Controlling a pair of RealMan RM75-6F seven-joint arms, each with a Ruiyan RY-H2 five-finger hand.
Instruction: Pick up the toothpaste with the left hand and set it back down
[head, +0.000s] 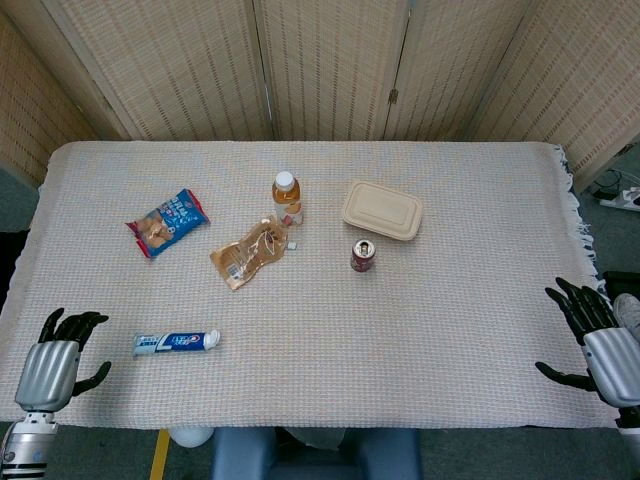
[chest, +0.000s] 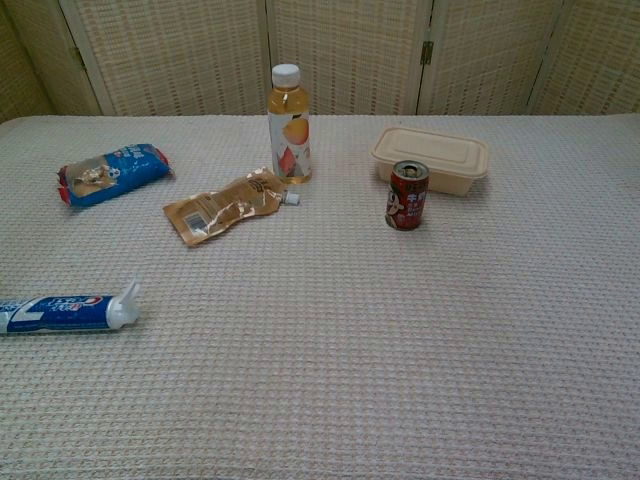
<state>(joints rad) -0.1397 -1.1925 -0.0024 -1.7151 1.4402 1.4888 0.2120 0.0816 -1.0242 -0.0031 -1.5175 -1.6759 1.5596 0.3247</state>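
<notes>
The toothpaste (head: 176, 342) is a blue and white tube lying flat near the table's front left, its white cap pointing right; the chest view shows the toothpaste (chest: 68, 311) at the left edge. My left hand (head: 55, 365) hovers at the front left corner, a little left of the tube, fingers apart and holding nothing. My right hand (head: 600, 340) sits at the front right edge, fingers spread, empty. Neither hand shows in the chest view.
A blue snack bag (head: 167, 222) lies back left. A tan pouch (head: 250, 253), a juice bottle (head: 287, 198), a red can (head: 363, 256) and a beige lidded box (head: 382, 210) stand mid-table. A woven cloth (head: 400, 340) covers the table.
</notes>
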